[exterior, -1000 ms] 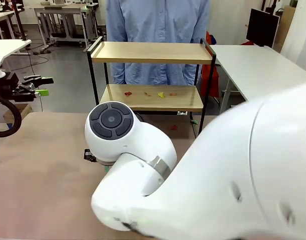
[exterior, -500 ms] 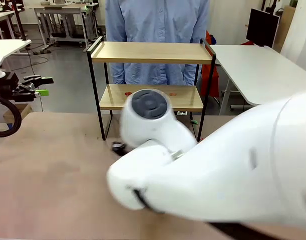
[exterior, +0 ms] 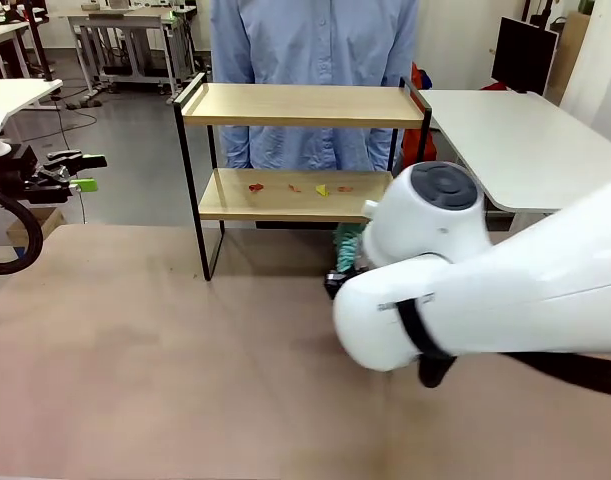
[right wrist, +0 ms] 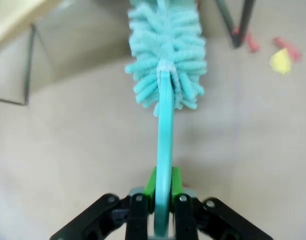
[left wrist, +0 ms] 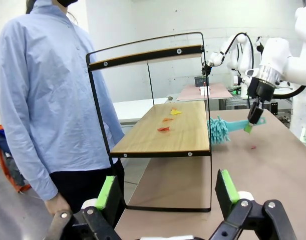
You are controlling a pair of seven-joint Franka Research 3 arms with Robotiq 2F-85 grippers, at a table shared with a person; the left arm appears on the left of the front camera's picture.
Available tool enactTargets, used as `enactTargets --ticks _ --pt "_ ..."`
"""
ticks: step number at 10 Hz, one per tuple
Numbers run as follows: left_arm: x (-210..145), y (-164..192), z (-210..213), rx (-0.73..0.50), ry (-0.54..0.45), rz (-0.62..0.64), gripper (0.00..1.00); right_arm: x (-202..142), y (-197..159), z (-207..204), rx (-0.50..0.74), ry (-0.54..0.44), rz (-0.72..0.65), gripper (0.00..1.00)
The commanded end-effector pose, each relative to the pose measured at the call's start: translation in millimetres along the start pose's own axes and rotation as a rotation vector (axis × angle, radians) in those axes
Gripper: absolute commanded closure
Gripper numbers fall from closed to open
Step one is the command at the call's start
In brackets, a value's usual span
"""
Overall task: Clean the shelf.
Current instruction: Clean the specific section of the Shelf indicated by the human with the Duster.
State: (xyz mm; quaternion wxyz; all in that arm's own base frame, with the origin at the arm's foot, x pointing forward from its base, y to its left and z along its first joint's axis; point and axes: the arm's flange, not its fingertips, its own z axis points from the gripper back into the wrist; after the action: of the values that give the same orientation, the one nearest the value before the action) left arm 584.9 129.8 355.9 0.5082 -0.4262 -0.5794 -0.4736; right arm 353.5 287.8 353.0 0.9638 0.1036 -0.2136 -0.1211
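Light wood in a thin black frame, the shelf (exterior: 300, 105) stands at the far side of my brown table (exterior: 135, 350), directly in front of the person (exterior: 315, 60) in the blue shirt. Its upper board looks bare, but the lower board (exterior: 285, 205) carries a row of red, orange and yellow scraps (exterior: 321, 190). A few more bits (right wrist: 281, 61) lie on the table by a shelf leg. My right gripper (right wrist: 163, 189) is clamped tight on the handle of the teal duster (right wrist: 165, 55). Over the last second that arm has swung from the left-middle of the table across to the right. The fluffy head now sits just beside the shelf's right front post, low down near the table top. I take that as working at table level, since the scraps there are not yet cleared. My left gripper (left wrist: 168, 192) hangs off to the left with its jaws spread wide, holding nothing.
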Motion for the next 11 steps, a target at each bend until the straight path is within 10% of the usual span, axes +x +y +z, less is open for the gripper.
enactTargets --ticks 1,7,11 --pt "2.7 0.0 0.1 0.0 0.001 -0.008 0.0 -5.4 -34.1 59.5 0.051 -0.029 0.039 0.88" --pt "2.7 0.0 0.1 0.0 0.001 -0.008 0.0 4.7 -11.3 12.2 0.018 -0.004 -0.004 0.88" --pt "2.7 0.0 0.1 0.0 0.001 -0.008 0.0 10.0 -52.6 72.5 0.191 0.097 0.23 0.88"
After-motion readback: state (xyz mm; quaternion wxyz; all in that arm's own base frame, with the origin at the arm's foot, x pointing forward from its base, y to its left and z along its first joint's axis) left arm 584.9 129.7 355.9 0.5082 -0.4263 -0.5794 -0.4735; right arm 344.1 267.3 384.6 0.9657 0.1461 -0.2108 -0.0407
